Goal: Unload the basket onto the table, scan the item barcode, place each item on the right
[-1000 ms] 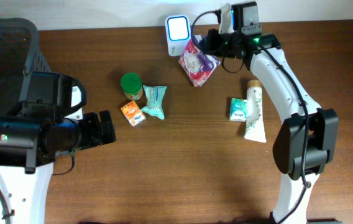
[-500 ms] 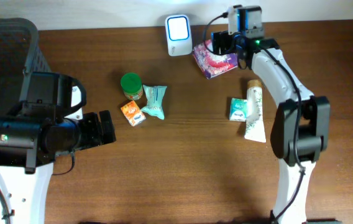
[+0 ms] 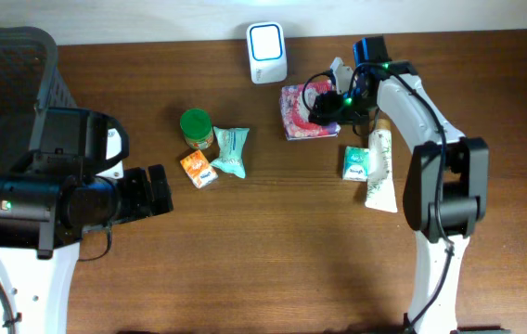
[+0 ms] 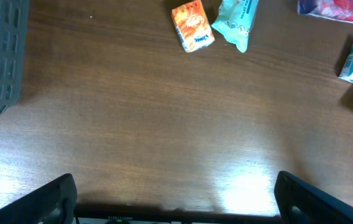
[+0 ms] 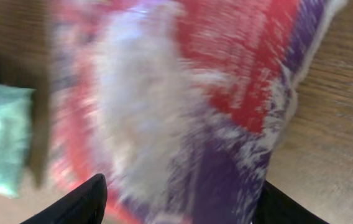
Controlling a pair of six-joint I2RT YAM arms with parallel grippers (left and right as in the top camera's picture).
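A red, white and purple packet lies flat on the table below the white barcode scanner. My right gripper is at the packet's right edge. In the right wrist view the blurred packet fills the frame, and my right gripper stands open with its dark fingertips on either side of the packet's near end. My left gripper hangs open over bare wood at the left, nothing between its fingers. The packet's barcode does not show.
A green-lidded jar, a teal pouch and an orange box sit left of centre. A teal box and a white tube lie by the right arm. A dark basket stands at the far left.
The right gripper let go of the packet, which it held tilted by the scanner a second ago. The packet now lies lower and slightly further right, and the gripper has come down beside it.
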